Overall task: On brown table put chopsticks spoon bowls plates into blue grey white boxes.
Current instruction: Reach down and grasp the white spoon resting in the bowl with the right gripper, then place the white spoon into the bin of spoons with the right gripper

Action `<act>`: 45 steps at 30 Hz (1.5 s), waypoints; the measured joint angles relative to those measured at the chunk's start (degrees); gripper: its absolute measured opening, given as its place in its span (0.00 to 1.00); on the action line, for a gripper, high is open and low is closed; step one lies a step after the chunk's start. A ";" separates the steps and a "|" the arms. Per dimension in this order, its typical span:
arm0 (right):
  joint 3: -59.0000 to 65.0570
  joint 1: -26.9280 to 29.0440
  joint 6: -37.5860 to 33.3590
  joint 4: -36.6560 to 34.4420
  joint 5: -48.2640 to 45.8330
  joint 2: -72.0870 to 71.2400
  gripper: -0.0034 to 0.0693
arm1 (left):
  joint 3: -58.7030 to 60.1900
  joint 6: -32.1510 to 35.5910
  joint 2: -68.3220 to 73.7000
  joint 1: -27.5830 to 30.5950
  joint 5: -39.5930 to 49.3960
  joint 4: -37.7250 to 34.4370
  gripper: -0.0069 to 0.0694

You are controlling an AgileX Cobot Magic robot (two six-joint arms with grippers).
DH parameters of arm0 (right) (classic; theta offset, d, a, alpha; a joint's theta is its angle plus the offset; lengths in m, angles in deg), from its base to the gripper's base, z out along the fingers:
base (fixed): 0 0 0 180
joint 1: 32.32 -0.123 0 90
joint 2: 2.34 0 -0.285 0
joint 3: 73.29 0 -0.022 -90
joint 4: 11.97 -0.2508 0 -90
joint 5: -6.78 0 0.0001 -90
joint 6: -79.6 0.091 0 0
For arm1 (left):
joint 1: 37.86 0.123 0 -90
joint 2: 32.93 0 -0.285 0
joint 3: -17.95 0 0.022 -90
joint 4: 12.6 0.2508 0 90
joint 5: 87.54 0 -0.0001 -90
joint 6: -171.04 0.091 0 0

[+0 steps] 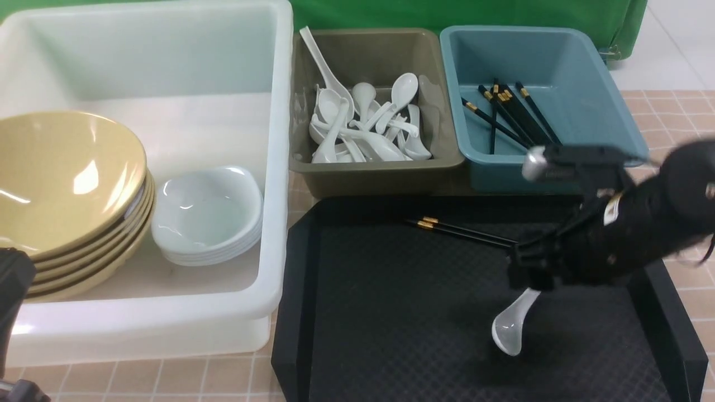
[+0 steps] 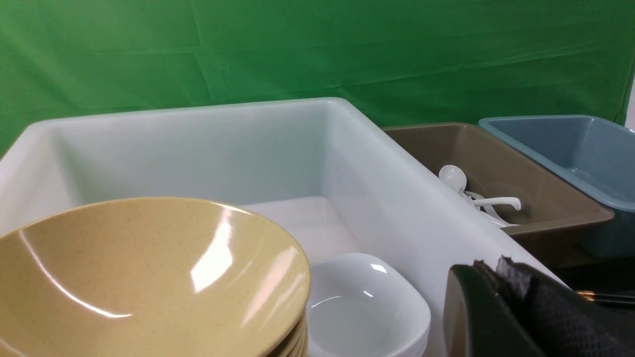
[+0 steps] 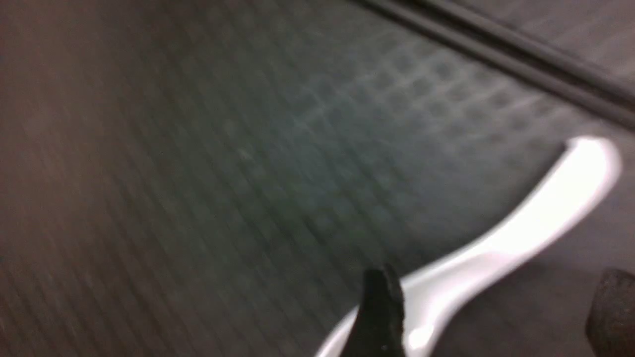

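Note:
A white spoon (image 1: 511,324) lies on the black tray (image 1: 391,312). My right gripper (image 1: 530,279) hangs just over its handle. In the right wrist view the gripper (image 3: 493,317) is open, with the spoon (image 3: 521,228) beside one fingertip (image 3: 379,307) and well apart from the other. A pair of black chopsticks (image 1: 463,230) lies on the tray farther back. My left gripper (image 2: 491,265) is shut and empty by the white tub's (image 1: 276,167) near rim. The tub holds stacked yellow bowls (image 1: 67,184) and white plates (image 1: 206,215).
The olive-grey box (image 1: 374,164) holds several white spoons (image 1: 363,125). The teal-blue box (image 1: 609,100) holds several chopsticks (image 1: 514,117). The tiled brown table (image 1: 676,117) shows at the right and front. A green backdrop stands behind the boxes.

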 joint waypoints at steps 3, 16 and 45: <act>1.40 -0.15 0.06 -2.33 3.37 2.81 0.81 | 0.90 0.00 0.00 0.00 -1.17 0.05 0.10; -5.49 -4.14 -10.91 -2.88 1.33 10.42 0.25 | 2.21 0.00 0.00 0.00 -3.43 0.18 0.10; -49.46 2.40 -33.40 4.44 -25.63 18.36 0.68 | 2.27 0.00 0.18 0.00 -4.41 0.18 0.10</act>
